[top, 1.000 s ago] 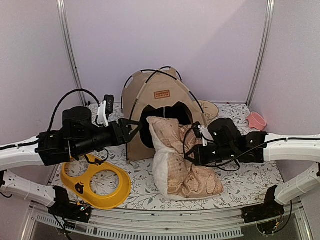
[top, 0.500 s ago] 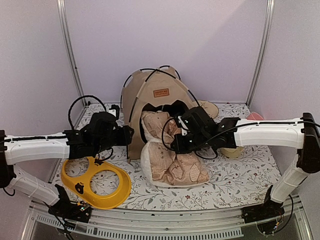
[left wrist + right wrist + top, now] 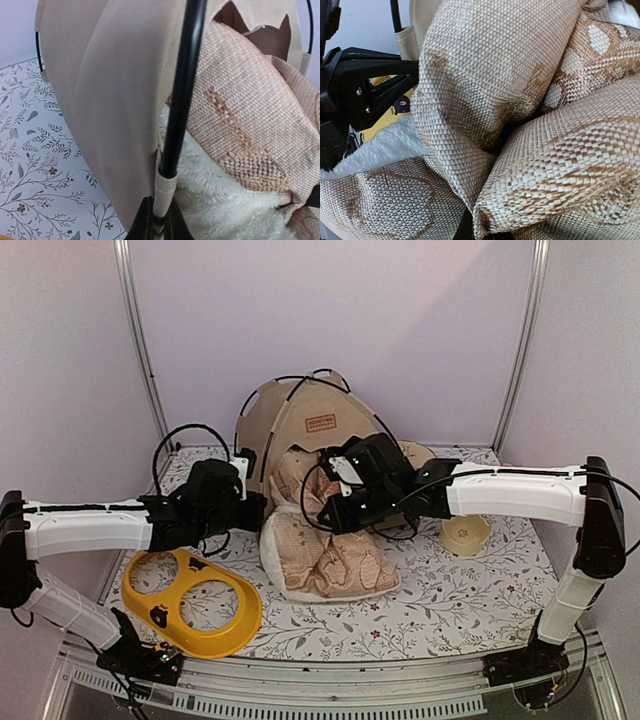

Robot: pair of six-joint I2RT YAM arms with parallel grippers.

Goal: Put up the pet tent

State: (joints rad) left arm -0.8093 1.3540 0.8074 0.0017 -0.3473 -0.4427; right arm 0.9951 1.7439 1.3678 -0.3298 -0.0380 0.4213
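**Top external view.** The pet tent (image 3: 300, 420) stands upright at the far middle of the table (image 3: 470, 600), at 12 o'clock from both arm bases. Its arched doorway (image 3: 305, 447) faces 6 o'clock. A cushion (image 3: 320, 555) lies with its long axis along 12-to-6, its far end propped in that doorway. The left gripper (image 3: 255, 510) sits at the doorway's 9 o'clock edge, on the tent itself. The right gripper (image 3: 338, 502) grips a fold at the cushion's middle. A yellow tray (image 3: 195, 602) lies apart at 7 o'clock.

**Left wrist view.** A black pole (image 3: 182, 90) rises nearly upright, leaning slightly toward 1 o'clock, out of a fabric sleeve (image 3: 165, 187). The jaws are closed on that sleeve at the bottom edge. Tent canvas (image 3: 110, 90) hangs at the pole's 9 o'clock, and the cushion touches it at 3 o'clock.

**Right wrist view.** Cushion folds fill the frame and bury most of the fingers, which are closed on a fold. The coming move likely drives the cushion toward 12 o'clock while the left arm steadies the frame.
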